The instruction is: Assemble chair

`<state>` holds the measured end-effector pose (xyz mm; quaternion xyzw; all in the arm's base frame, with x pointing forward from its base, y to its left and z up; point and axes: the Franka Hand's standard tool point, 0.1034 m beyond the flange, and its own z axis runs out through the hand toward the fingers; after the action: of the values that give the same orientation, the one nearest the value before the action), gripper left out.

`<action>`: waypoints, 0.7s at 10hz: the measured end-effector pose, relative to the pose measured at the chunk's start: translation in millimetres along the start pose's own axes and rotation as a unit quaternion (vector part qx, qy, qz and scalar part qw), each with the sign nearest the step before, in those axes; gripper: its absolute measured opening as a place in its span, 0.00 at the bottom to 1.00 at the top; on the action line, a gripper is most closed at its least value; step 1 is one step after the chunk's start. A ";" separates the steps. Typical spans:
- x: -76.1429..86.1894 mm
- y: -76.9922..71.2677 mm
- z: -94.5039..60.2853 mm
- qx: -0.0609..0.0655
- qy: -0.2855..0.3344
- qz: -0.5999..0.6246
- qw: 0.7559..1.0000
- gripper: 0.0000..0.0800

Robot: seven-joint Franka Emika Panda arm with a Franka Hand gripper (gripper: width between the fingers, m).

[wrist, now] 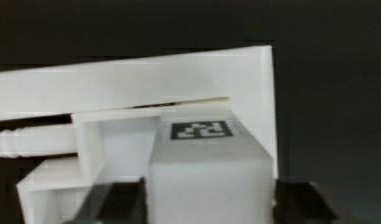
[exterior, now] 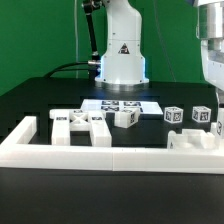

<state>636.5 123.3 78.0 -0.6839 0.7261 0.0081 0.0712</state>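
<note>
In the wrist view a white blocky chair part (wrist: 208, 160) with a square tag on top sits between my gripper's (wrist: 212, 205) two dark fingers (wrist: 119, 200), which press against both its sides. A white round peg (wrist: 23, 142) sticks out beside it. In the exterior view only part of my arm shows at the far right, with the fingers out of view. Other chair parts lie on the black table: flat pieces (exterior: 78, 125) at the exterior view's left, one block (exterior: 125, 117) in the middle and another block (exterior: 173, 116) to its right.
The long white border frame (exterior: 110, 152) runs along the front, with raised ends at both sides; its corner also shows in the wrist view (wrist: 134, 85). The marker board (exterior: 122, 104) lies before the robot base (exterior: 122, 60). A black cable runs along the back left.
</note>
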 end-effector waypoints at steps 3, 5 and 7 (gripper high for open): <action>-0.7 -0.5 -0.8 -0.003 0.002 -0.097 0.995 0.77; -5.3 -1.6 -4.8 -0.008 0.006 -0.231 0.973 0.80; -3.6 -6.0 -15.5 0.000 0.001 -0.347 0.938 0.81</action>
<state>641.2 124.8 94.2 -0.8934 0.4436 -0.0171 0.0689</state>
